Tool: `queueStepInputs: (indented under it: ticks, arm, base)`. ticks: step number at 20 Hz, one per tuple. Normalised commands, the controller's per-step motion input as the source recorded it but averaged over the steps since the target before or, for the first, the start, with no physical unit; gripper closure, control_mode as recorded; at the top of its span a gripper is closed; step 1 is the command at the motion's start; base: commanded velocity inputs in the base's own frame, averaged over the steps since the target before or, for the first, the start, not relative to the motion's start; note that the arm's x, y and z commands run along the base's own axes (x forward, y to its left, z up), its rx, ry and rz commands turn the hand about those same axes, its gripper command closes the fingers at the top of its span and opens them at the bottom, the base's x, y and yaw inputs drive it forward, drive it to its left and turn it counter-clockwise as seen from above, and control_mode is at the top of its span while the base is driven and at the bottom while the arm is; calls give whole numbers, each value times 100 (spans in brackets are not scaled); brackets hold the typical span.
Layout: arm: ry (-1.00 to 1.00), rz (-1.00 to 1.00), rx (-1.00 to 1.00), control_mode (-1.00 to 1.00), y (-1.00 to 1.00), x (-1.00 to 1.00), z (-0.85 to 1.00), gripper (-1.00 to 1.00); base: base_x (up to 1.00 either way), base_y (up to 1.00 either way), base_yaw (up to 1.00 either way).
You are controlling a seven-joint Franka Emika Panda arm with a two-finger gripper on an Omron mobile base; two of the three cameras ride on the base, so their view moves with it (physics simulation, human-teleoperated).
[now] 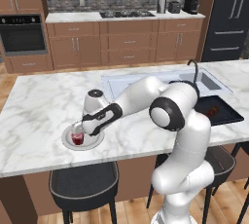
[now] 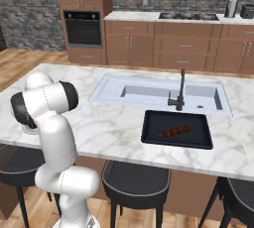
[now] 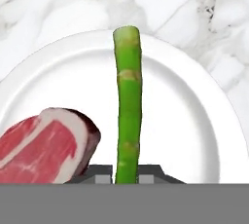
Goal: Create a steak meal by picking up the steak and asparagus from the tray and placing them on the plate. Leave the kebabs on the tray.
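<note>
The round white plate (image 1: 100, 141) (image 3: 189, 121) lies on the marble island near its front edge. On it rests the red steak (image 1: 78, 139) (image 3: 46, 150), pale fat along its top. My gripper (image 1: 77, 129) (image 3: 126, 173) hangs just over the plate, shut on the lower end of the green asparagus (image 3: 128, 106). The stalk runs from between my fingertips across the plate's centre toward its far rim, right beside the steak. The black tray (image 1: 227, 115) (image 2: 198, 138) sits in front of the sink, with the kebabs (image 2: 174, 132) (image 1: 212, 110) lying in it.
A sink (image 2: 163, 95) with a dark faucet (image 2: 180, 90) is set into the island behind the tray. Dark stools (image 1: 83, 185) stand under the island's front edge. The arm's elbow (image 1: 168, 111) bulks over the counter between plate and tray.
</note>
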Motion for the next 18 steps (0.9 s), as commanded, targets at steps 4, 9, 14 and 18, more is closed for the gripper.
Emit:
queueStepInputs:
  ticks: [4, 9, 14, 18]
  arm:
    - [-1, 0, 0, -100, 10, -3, -1, -100]
    - [-1, -1, 0, -100, 0, -21, 15, -100]
    - [-7, -3, 0, -100, -6, -32, 39, -100]
    - [-9, -3, 0, -100, -26, -39, 46, -100]
  base:
    - [0, 0, 0]
    - [0, 0, 0]
    - [0, 0, 0]
    - [0, 0, 0]
